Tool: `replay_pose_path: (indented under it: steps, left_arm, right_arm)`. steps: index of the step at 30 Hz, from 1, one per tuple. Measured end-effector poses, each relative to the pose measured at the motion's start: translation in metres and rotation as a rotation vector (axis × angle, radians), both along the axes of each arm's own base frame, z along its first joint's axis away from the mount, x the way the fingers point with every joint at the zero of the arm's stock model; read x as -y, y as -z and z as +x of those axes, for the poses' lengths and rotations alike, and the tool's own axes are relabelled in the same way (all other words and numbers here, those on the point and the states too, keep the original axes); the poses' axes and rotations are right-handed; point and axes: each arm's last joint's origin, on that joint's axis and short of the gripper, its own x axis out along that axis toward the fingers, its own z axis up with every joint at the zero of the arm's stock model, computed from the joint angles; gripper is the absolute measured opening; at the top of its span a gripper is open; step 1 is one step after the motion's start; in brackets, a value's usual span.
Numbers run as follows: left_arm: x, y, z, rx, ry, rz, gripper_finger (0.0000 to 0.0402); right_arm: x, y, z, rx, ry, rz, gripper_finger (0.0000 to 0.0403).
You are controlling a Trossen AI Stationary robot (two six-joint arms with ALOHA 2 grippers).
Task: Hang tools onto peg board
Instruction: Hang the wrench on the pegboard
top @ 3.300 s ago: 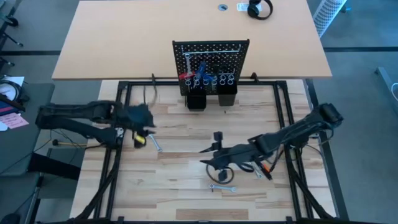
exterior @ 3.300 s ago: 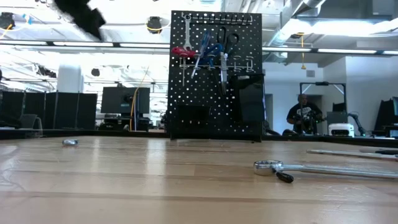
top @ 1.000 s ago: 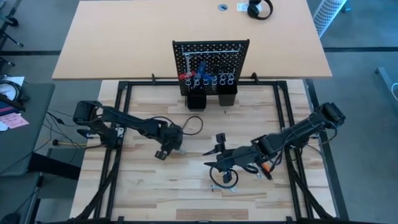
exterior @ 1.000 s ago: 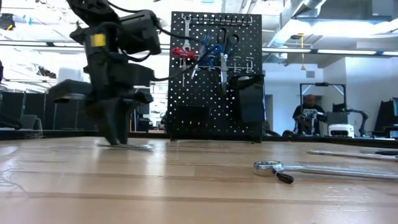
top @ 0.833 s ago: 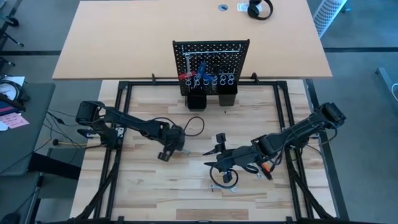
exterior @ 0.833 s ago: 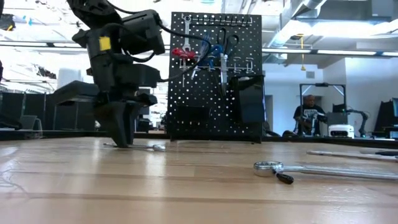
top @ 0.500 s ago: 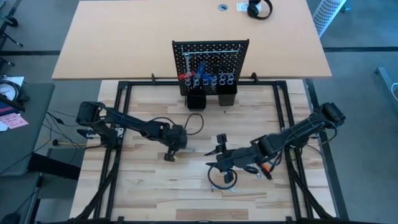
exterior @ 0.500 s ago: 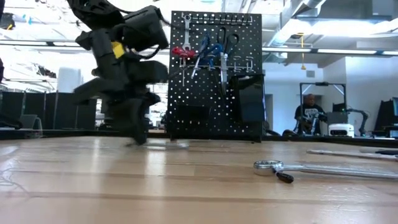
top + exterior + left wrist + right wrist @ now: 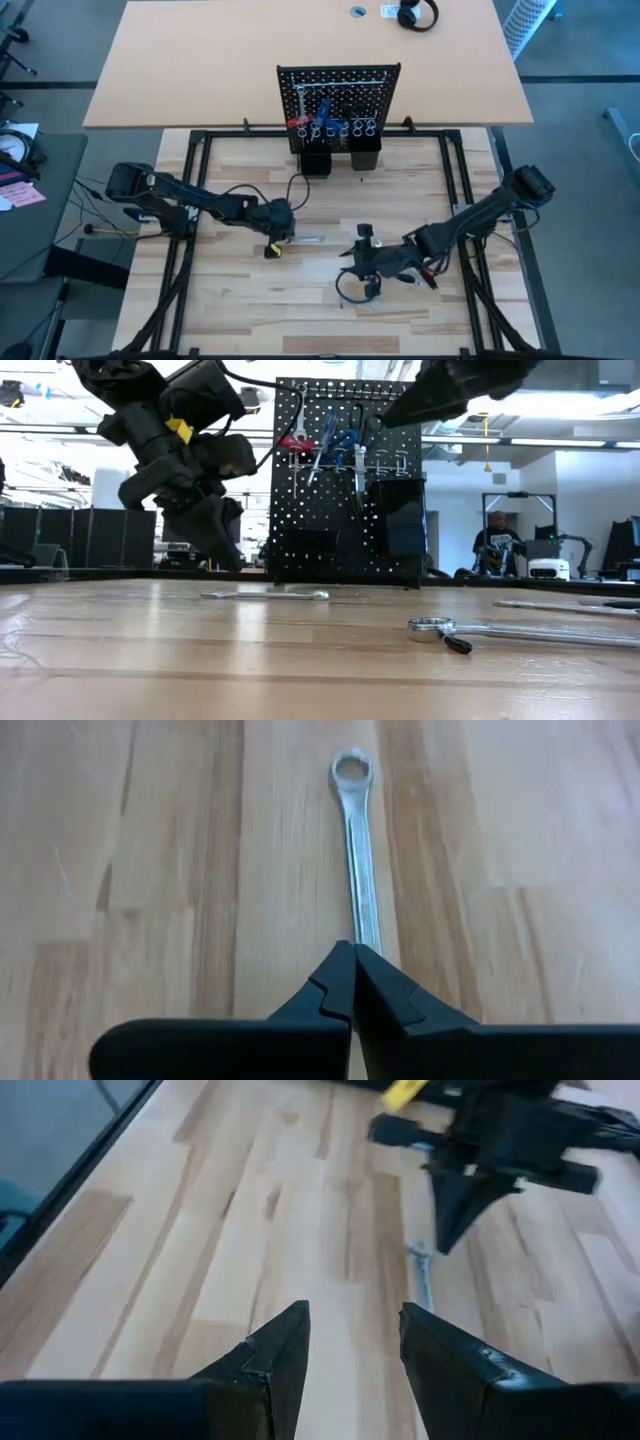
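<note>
A silver wrench (image 9: 308, 240) lies flat on the wooden table, its ring end (image 9: 351, 767) pointing away from my left gripper (image 9: 352, 958). That gripper is shut, its tips over the wrench's other end. In the low view the wrench (image 9: 265, 595) lies below the fingers (image 9: 222, 540). My right gripper (image 9: 355, 1330) stands open above the table, right of the wrench, with nothing between its fingers. The peg board (image 9: 338, 85) stands upright at the far middle with several tools hanging on it. My left gripper's shut fingertips (image 9: 340, 970) slant down from the table's left over the wrench's shaft end (image 9: 368, 935), in line with the shaft. The fingers hide that end, and I cannot tell whether they touch it. The wrench rests flat on the table.
A larger wrench (image 9: 500, 630) lies near the front edge, below the right arm (image 9: 470, 215). An orange-and-black tool (image 9: 430, 277) lies under that arm. Two black cups (image 9: 315, 160) stand at the board's base. A black metal frame (image 9: 190, 200) borders the table.
My left gripper has gone toward the table's right edge, sliding the wrench along and turning it about. Its fingers have come together, it has rolled and tipped flatter, and it has come down. My right gripper has come down and now shows at the top of the low view.
</note>
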Motion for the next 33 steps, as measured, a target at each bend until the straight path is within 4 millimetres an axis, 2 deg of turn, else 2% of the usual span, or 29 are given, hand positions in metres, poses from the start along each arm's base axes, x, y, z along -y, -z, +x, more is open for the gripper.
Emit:
replay_pose_path:
  steps: [4, 9, 13, 16, 18, 20, 26, 33]
  left_arm:
    - [0.006, 0.002, 0.002, -0.004, 0.042, -0.022, 0.0037]
    - [0.007, -0.003, 0.007, 0.062, 0.033, 0.033, 0.0127]
    - [0.006, 0.013, 0.01, 0.01, 0.001, 0.026, 0.0178]
    - [0.009, 0.029, 0.013, -0.045, 0.013, 0.015, 0.0187]
    - [0.011, 0.037, 0.014, -0.076, 0.011, 0.02, 0.0179]
    - [0.012, 0.046, 0.014, -0.125, 0.01, 0.027, 0.0155]
    - [0.012, 0.054, 0.013, -0.169, -0.003, 0.053, 0.0021]
    - [0.014, 0.043, 0.012, -0.113, -0.062, 0.057, 0.0005]
  right_arm:
    - [0.01, 0.006, 0.002, 0.0, 0.041, 0.016, 0.0166]
    - [0.017, 0.005, 0.005, 0.013, 0.067, 0.024, 0.0166]
    - [0.017, 0.004, 0.006, 0.019, 0.074, 0.041, 0.0166]
    - [0.014, 0.004, 0.005, 0.026, 0.063, 0.045, 0.0166]
    - [0.013, 0.003, 0.005, 0.033, 0.06, 0.049, 0.0166]
    - [0.013, 0.003, 0.005, 0.031, 0.059, 0.048, 0.0166]
    - [0.013, 0.003, 0.005, 0.032, 0.059, 0.048, 0.0166]
    - [0.011, 0.004, 0.003, 0.021, 0.038, 0.019, 0.0166]
